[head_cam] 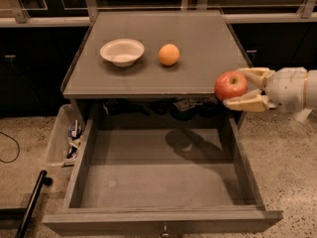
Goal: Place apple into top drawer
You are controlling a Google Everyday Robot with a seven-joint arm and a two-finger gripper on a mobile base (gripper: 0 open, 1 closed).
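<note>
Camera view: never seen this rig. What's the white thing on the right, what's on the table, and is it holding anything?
There is one picture, looking down at a grey table from its front; where the camera is mounted is not on record. The white thing coming in from the right is a robot arm, and the two cream fingers at its end are its tool. The tool is shut on a red apple, held off the table's front right corner, roughly over the right side of the open drawer below. Nothing can be seen lying in the drawer. On the table are a white bowl and an orange. At the picture's left, a clear bin holds small items too unclear to name.
</note>
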